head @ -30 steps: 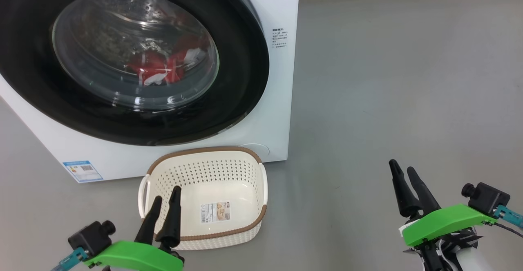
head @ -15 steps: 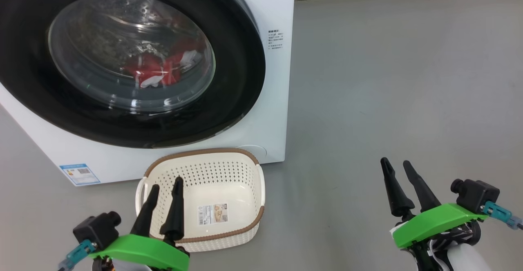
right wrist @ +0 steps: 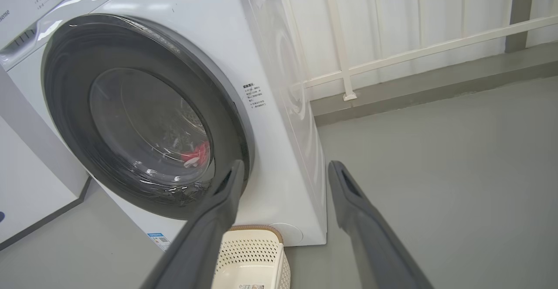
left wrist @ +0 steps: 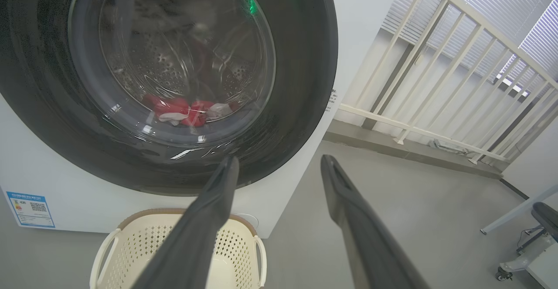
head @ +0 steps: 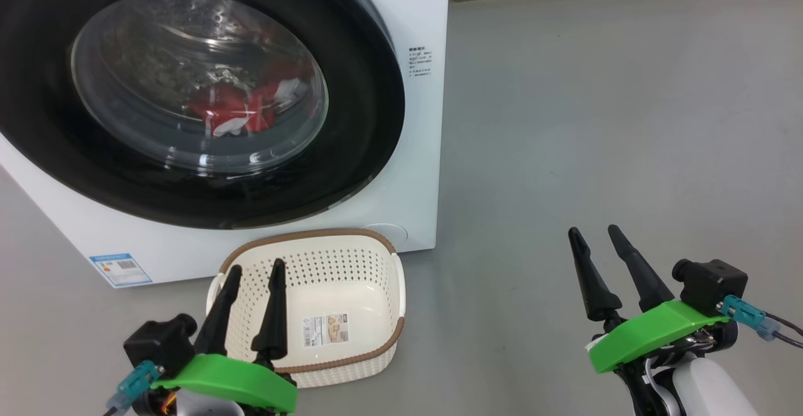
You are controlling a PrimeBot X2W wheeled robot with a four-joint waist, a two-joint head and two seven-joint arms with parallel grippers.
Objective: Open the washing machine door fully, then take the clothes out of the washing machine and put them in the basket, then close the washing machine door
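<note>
Where the door sits: the washing machine door (head: 364, 108) lies closed against the front of the washing machine (head: 420, 152); its right edge stops just short of the cabinet's right corner.
Door make: wide glossy black rim, round, with a bulging clear glass centre that throws reflections.
Clothes: the clothes (head: 235, 108) lie low in the drum behind the glass, a soft red heap with white patches.
Drum: perforated steel, seen through the glass in the left wrist view.
Basket: the basket (head: 326, 272) stands on the floor just below the door's lower edge, near the machine's front; cream perforated plastic, rounded rectangle, brown woven-look rim, white side handles, a sticker (head: 326, 329) on its bottom.
Left end effector: the left end effector (head: 256, 266) has its fingers spread with nothing between them; in the head view they cross the basket's left side.
Right end effector: the right end effector (head: 593, 231) is spread and empty, well apart from basket and machine.
Open room: smooth grey floor (head: 596, 121) stretches right of the machine.
Far edge: a white railing (left wrist: 436, 62) runs behind a low kerb.
</note>
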